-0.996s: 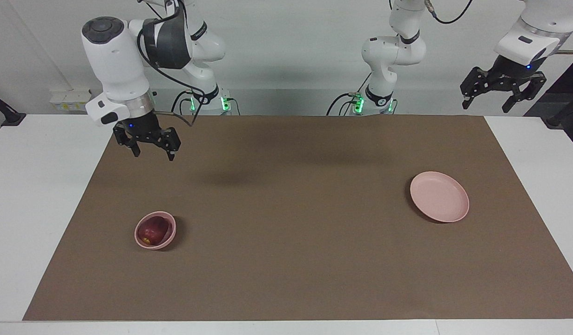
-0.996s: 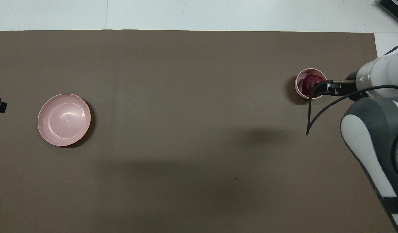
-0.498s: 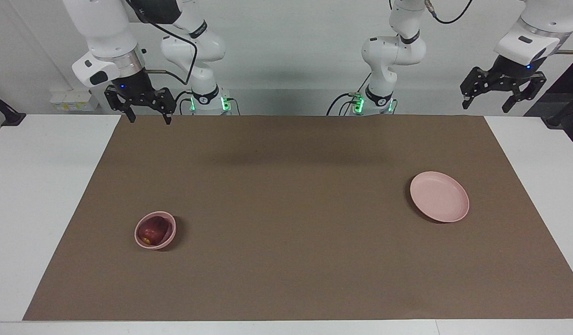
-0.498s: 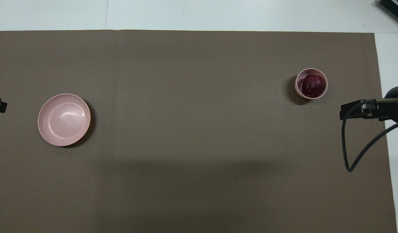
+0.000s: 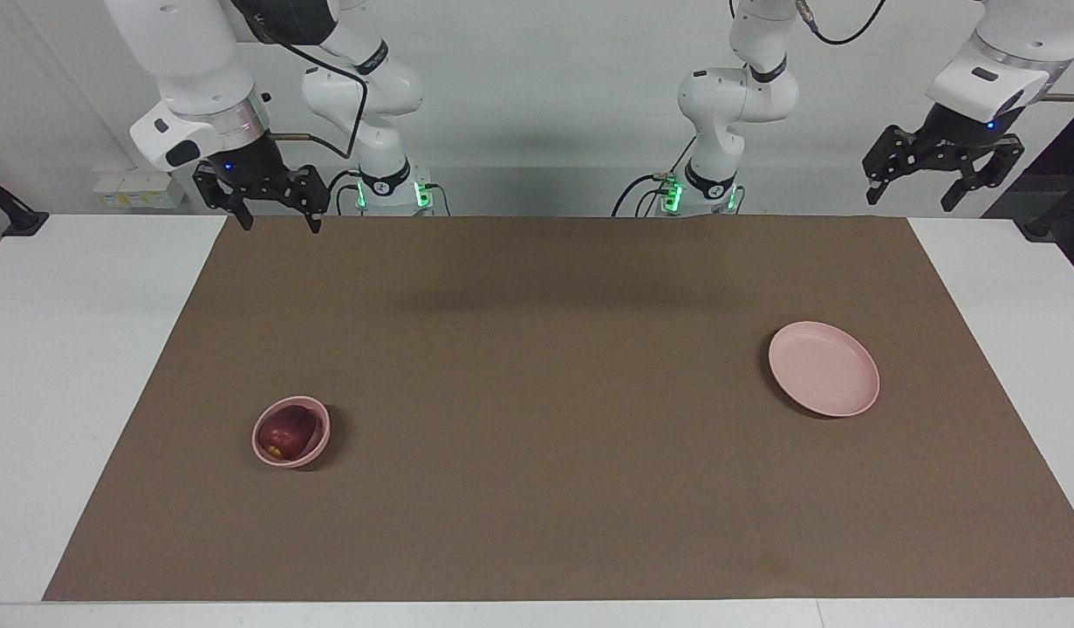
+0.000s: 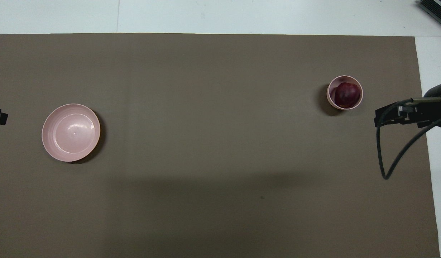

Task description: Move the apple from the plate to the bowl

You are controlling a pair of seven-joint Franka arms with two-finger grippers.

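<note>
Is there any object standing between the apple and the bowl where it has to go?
No. The apple already lies inside the bowl, so no path remains to block. The plate sits bare toward the left arm's end of the table. Both the right pincer and left pincer hang open, holding nothing.

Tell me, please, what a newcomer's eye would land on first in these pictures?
Probably the dark red apple sitting inside the small pink bowl, toward the right arm's end of the brown mat. Next, the bare pink plate toward the left arm's end. Both the right gripper and the left gripper hang open and empty, raised near the robots' edge.
</note>
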